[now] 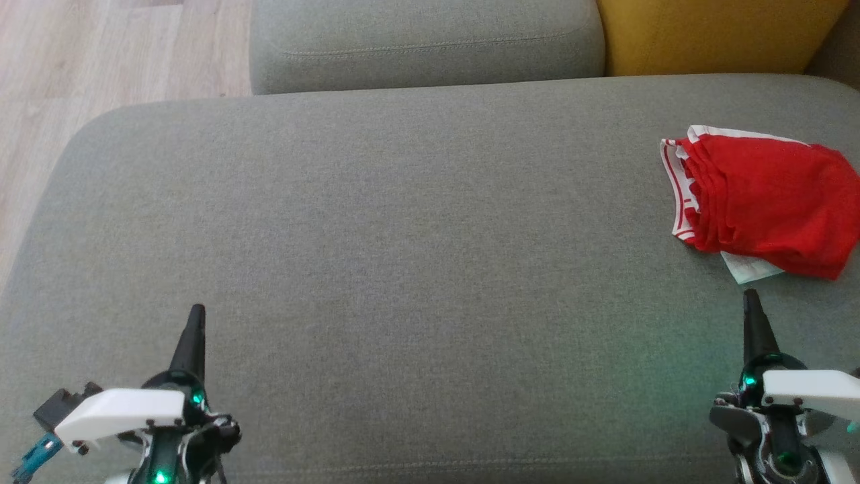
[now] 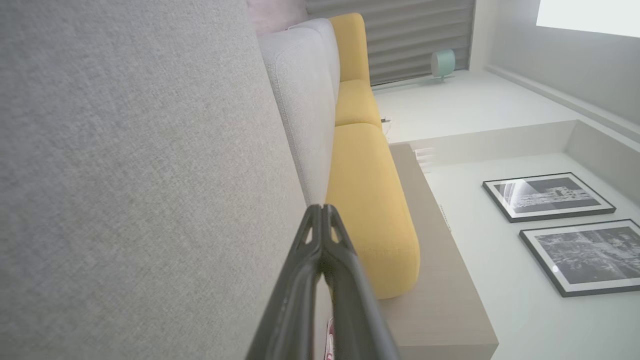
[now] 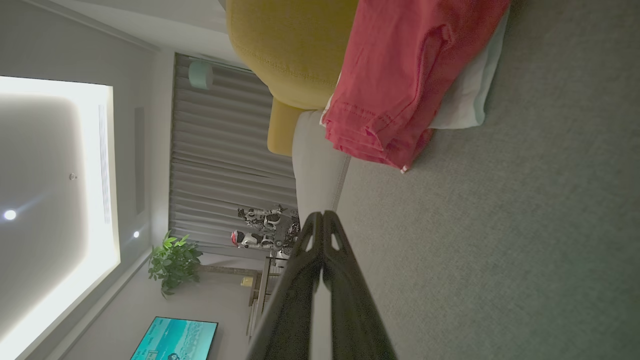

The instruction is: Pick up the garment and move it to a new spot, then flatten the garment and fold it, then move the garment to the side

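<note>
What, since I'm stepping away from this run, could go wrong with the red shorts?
1. The red shorts lie in loose stacked layers; pinching one layer could pull the fold apart.
2. They sit far right on the grey cushion, partly past the head view's edge; a nudge might slide them off.
3. The right gripper is shut, its tip near the white piece beneath them; advancing so would likely shove, not grasp.

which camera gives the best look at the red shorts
The head view: the red shorts lie folded at the right of the grey cushion, nearly whole, white waistband and label visible. The right wrist view shows them close but cut off at its top edge. The left wrist view gives at most a red sliver.
</note>
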`<state>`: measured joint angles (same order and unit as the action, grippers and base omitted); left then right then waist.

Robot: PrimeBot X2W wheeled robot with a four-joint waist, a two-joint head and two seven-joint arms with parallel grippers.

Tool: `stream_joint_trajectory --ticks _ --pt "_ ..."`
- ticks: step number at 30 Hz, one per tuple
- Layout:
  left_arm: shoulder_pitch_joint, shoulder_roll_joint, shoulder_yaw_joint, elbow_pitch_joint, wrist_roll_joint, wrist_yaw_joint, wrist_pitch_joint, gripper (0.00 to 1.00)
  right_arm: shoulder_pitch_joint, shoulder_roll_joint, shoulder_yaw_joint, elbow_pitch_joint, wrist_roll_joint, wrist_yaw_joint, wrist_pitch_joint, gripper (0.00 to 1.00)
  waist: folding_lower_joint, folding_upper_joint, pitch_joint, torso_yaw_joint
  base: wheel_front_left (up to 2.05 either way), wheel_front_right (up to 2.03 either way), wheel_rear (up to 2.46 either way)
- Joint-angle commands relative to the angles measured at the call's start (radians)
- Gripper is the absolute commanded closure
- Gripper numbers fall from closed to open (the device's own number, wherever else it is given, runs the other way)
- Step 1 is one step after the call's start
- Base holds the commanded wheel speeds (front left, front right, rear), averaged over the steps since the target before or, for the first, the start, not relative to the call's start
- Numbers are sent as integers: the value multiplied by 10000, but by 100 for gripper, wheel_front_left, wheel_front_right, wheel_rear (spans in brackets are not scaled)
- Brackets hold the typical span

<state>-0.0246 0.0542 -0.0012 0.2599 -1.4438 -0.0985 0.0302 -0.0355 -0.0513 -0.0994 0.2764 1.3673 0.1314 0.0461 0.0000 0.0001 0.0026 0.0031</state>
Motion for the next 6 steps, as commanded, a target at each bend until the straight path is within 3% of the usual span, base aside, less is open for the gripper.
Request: stream_joint_trajectory --ticks 1,6 --pt "-589 160 413 -276 -293 -106 94 100 -614 -54 123 -323 414 -6 114 100 0 -1 1 -3 0 0 0" --pt "-654 159 549 -242 -754 -169 245 100 -644 -51 66 -322 1014 -7 260 100 0 -1 2 -11 0 0 0"
